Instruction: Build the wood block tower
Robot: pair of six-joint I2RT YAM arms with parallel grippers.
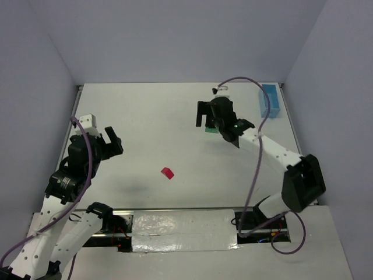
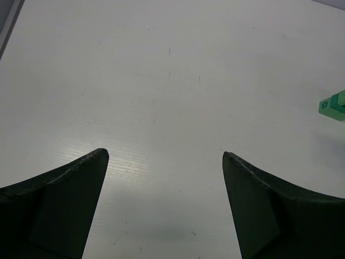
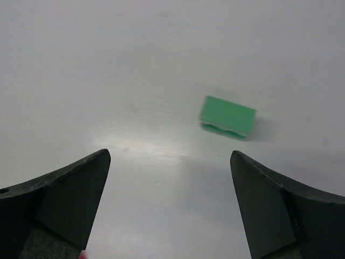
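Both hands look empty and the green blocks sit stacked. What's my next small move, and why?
Probably move the right hand toward the red wedge lying alone on the table. That hand stands open, clear of the green stack, and the wedge is the only piece not yet on it.

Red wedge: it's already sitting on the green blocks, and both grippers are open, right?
No: in the top view the red wedge lies on the table, apart from the green blocks. The left gripper and right gripper are open.
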